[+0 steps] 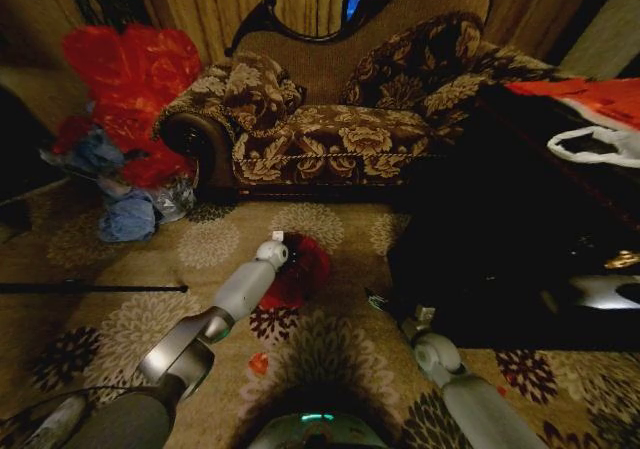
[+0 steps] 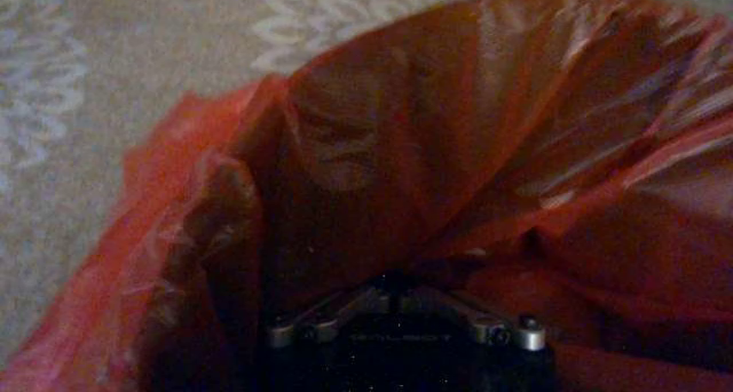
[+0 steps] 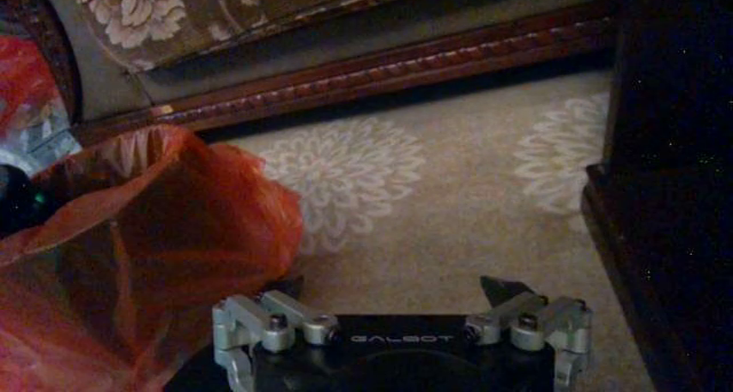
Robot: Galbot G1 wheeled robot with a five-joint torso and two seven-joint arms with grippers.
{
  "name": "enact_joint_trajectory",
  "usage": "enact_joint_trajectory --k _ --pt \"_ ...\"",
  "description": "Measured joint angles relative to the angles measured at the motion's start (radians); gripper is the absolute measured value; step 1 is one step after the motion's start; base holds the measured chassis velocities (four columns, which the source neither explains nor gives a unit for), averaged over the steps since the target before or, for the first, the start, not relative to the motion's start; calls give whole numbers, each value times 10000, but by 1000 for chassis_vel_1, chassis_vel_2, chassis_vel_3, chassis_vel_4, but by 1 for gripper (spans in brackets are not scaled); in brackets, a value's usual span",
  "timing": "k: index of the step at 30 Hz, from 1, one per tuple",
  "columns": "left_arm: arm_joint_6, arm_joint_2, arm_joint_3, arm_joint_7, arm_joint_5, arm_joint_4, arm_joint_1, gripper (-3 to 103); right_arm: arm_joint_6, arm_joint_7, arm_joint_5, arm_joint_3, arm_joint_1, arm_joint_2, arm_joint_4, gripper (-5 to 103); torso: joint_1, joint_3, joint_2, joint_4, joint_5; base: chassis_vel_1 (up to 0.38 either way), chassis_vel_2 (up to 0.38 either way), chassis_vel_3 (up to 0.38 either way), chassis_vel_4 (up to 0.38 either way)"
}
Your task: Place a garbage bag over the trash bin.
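Two arms at work: both reach forward from the robot over the patterned carpet (image 1: pixel 330 344).
Head view, left arm: it stretches forward and its left gripper (image 1: pixel 275 252) meets the near left edge of the garbage bag (image 1: pixel 300 269).
Head view, garbage bag: a glossy red mound on the carpet in front of the sofa (image 1: pixel 340 119), between the two arms; the trash bin cannot be made out under it.
Head view, right arm: the right gripper (image 1: pixel 385 304) sits low just beside the black low table (image 1: pixel 500 229), apart from the bag.
Head view, surroundings: a big red plastic heap (image 1: pixel 130 79) lies left of the sofa, and a white plastic bag (image 1: pixel 600 147) rests on the low table at right.
Left wrist view, garbage bag: red film (image 2: pixel 458 152) billows up around the camera, with carpet (image 2: pixel 126 83) visible past its rim.
Left wrist view, pincer: the left gripper (image 2: pixel 396 293) has its fingers drawn together to a narrow point, and the plastic gathers right at that point, so it appears pinched there.
Right wrist view, pincer: the right gripper (image 3: pixel 401 310) stands wide, fingers spread far apart with nothing between them.
Right wrist view, garbage bag: the red bag (image 3: pixel 137 238) rises just beside one finger, without clear contact.
Right wrist view, background: the sofa's carved wooden base (image 3: pixel 378 70) runs across behind, and the dark table (image 3: pixel 675 152) stands on the far side.
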Motion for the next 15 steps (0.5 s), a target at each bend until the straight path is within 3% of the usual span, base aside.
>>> enact_joint_trajectory --k 4,15 --pt "-45 -171 -2 99 134 112 17 0 10 -29 19 -70 72 -9 -107 100 0 -1 1 -12 0 0 0 0 0" --pt "-381 -957 90 695 627 671 56 0 21 -35 4 -193 178 99 -140 100 0 -1 0 -11 1 0 0 0 0"
